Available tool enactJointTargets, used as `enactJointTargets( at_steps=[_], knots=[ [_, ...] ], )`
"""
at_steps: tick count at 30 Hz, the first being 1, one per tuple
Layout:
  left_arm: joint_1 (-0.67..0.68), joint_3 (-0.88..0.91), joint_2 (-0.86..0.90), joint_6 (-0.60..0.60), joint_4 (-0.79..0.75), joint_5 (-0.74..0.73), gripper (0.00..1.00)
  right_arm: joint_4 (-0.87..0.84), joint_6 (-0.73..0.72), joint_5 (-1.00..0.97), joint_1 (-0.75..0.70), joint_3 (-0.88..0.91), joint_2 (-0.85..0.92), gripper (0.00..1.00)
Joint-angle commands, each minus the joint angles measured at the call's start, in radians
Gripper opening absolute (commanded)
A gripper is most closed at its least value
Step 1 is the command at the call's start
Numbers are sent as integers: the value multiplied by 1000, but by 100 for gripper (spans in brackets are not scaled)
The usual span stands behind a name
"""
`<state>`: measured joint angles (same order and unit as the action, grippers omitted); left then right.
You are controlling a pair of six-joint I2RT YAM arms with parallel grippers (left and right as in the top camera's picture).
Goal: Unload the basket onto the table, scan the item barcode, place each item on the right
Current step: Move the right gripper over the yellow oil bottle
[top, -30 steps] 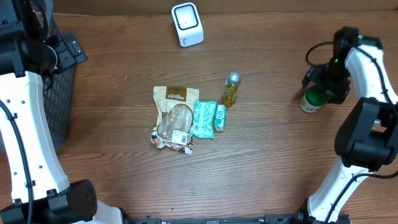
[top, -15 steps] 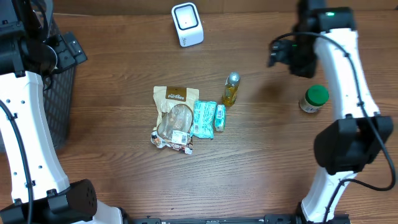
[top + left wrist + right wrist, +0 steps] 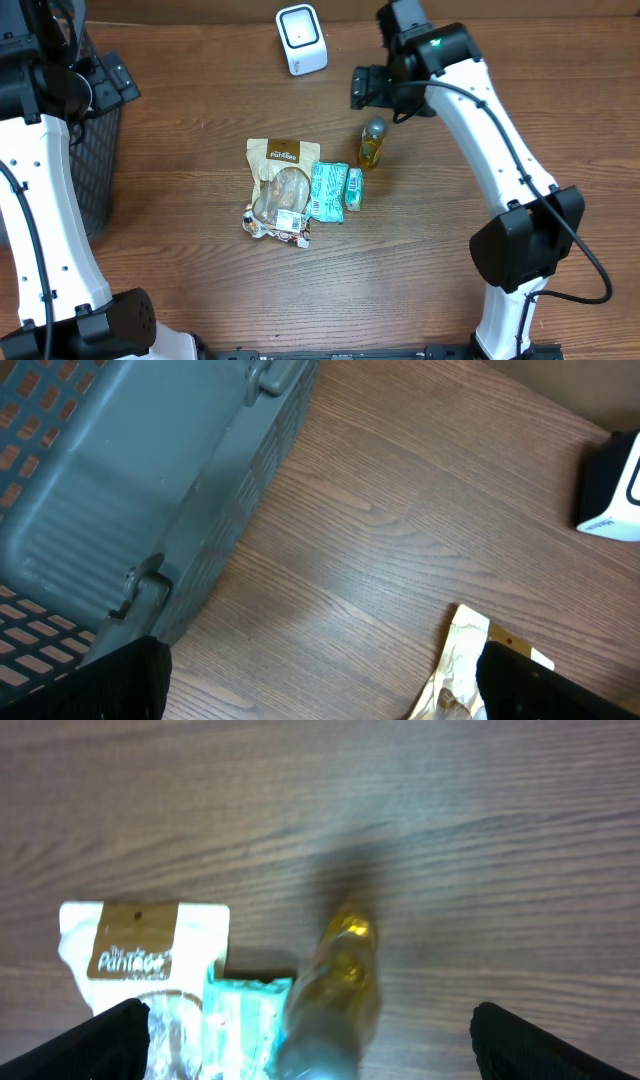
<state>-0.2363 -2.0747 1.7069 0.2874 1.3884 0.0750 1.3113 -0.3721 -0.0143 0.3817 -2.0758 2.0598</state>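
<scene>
**Right arm.** The right gripper (image 3: 320, 1045) is fully spread. Its two fingers (image 3: 110, 1040) stand at opposite lower corners of the wrist view and hold nothing. It hangs above the wooden table (image 3: 180, 250).

**Task item.** The small yellow bottle (image 3: 371, 145) with the grey cap lies just beside the right gripper, on the side toward the robot. In the wrist view it appears between the fingers and clear of both, cap end nearer the tool. It is blurred there, so no barcode can be read.

**Scanner.** The white barcode scanner (image 3: 301, 40) sits to the left of the right gripper, a little farther from the robot and apart from it.

**Other items.** The snack pouch (image 3: 282, 185) lies toward the right gripper's left finger. The large teal packet (image 3: 328, 190) and the small teal packet (image 3: 353, 188) lie between the pouch and the bottle. All are on the table.

**Left arm.** The left gripper (image 3: 320, 685) is also fully spread, with nothing between its fingers. The grey mesh basket (image 3: 130, 480) stands on its left-finger side. A corner of the pouch lies near its right finger.
</scene>
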Motion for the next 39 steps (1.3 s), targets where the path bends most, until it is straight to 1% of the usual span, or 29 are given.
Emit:
enactJointTargets(
  at_steps=[1,4,7,10,12,15,19,22,39],
  knots=[
    [1,-8,6,-3,-1,-5,100,18,-53,-33,17,-19,-40,100],
    [1,-8,6,-3,-1,-5,100,23,-107,-11,19,-18,-40,100],
    [1,-8,6,-3,-1,-5,100,43,-117,-3,19,-18,-40,100],
    [1,-8,6,-3,-1,-5,99,64,-163,-7,17,-18,-40,100],
    [1,-8,6,-3,-1,-5,100,66,-184,-11,17,-18,-40,97],
    [1,-8,6,-3,-1,-5,100,63,-205,-20,22,-18,-38,96],
    [1,-8,6,-3,-1,-5,100,69,-207,-56,24,-18,-34,91],
    [1,-8,6,-3,-1,-5,99,79,-230,-64,24,-18,-24,91],
    [1,-8,6,-3,-1,-5,99,110,-231,-63,36,-18,97,92]
  ],
)
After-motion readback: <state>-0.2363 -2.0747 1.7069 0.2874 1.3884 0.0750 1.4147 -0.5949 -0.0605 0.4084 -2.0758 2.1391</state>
